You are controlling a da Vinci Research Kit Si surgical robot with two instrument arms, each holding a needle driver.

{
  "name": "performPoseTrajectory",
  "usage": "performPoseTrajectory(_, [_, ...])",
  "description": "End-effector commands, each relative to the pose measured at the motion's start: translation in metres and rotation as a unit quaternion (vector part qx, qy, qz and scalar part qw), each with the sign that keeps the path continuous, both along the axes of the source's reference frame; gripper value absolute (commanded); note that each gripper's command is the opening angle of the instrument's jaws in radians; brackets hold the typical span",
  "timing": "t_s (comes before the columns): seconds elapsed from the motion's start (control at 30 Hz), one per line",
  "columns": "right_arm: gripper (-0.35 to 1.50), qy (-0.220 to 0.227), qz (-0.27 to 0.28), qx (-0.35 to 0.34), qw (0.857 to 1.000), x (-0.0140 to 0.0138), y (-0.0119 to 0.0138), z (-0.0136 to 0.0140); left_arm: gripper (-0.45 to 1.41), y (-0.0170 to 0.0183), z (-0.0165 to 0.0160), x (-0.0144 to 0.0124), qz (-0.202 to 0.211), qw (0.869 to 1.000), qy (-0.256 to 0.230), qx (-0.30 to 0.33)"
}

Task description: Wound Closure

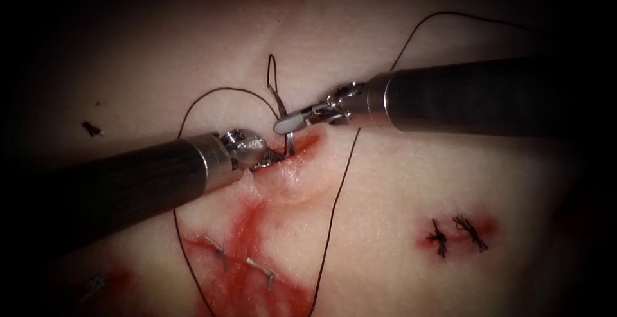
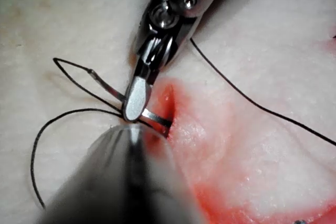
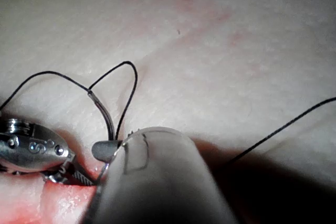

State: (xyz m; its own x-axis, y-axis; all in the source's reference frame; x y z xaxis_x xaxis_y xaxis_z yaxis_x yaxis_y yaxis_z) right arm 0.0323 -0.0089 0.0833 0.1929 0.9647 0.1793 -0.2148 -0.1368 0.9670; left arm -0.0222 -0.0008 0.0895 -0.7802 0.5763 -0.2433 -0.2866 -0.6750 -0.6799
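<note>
Endoscope view: R pincer [image 1: 286,123] pinching needle [image 1: 283,110] mid-curve, L pincer [image 1: 275,156] state unclear, thread [image 1: 334,208] alongside.

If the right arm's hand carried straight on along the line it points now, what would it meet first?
Probably the needle, which the right hand already grips near its swaged end; its tip sits in the cut. Just beyond lies the left hand, on the needle at the cut. Depth is uncertain.

No text, label, brand, number or sign can be read on anything in these views.
</note>
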Motion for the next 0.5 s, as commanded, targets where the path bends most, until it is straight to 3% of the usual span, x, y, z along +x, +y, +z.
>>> performPoseTrajectory(0.03, [-0.35,0.007,0.018,0.005,1.000,0.0013,-0.0004,0.0003,0.39,0.0001,0.0006,-0.0006,0.000,1.000,0.000,0.000])
performPoseTrajectory(0.13, [-0.35,0.033,0.054,0.041,0.997,0.0018,-0.0004,-0.0003,0.39,0.0001,0.0006,-0.0006,0.000,1.000,0.000,0.000])
performPoseTrajectory(0.4, [-0.35,0.024,0.098,0.080,0.992,0.0017,-0.0001,-0.0015,0.39,0.0001,0.0006,-0.0007,0.000,1.000,0.000,0.000])
performPoseTrajectory(0.5, [-0.35,0.016,0.080,0.104,0.991,0.0015,-0.0009,-0.0014,0.39,0.0001,0.0006,-0.0006,0.000,1.000,-0.001,0.000])
